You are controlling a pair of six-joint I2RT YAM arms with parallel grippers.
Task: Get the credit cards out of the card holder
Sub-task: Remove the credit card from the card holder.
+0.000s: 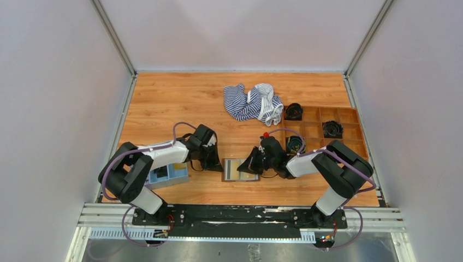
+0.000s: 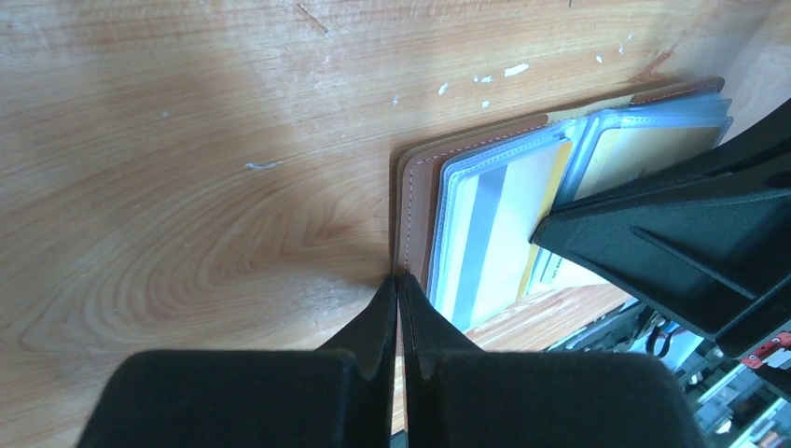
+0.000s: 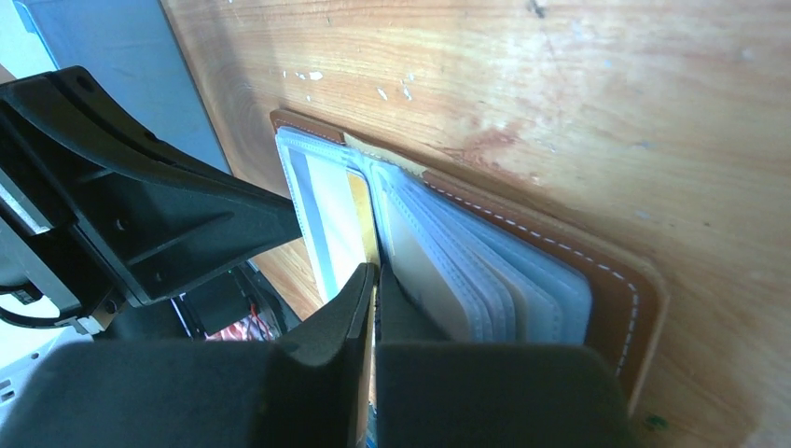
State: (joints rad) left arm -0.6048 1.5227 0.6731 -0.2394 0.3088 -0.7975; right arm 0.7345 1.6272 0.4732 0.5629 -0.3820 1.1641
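The brown card holder (image 1: 238, 170) lies open on the table between my two grippers, its clear pockets facing up. My left gripper (image 1: 217, 164) is shut on the stitched edge of its left cover (image 2: 410, 205). My right gripper (image 3: 374, 271) is shut on the edge of the yellowish-gold card (image 3: 360, 215) at the fold, with several clear pocket leaves (image 3: 504, 280) to its right. A greyish-striped card (image 2: 485, 233) sits in the left pocket. The right gripper's fingers (image 2: 653, 243) cover part of the pockets in the left wrist view.
A light-blue tray (image 1: 169, 174) stands under the left arm. A brown compartment box (image 1: 349, 117) with black round items is at the right. A striped cloth (image 1: 254, 102) lies at the back.
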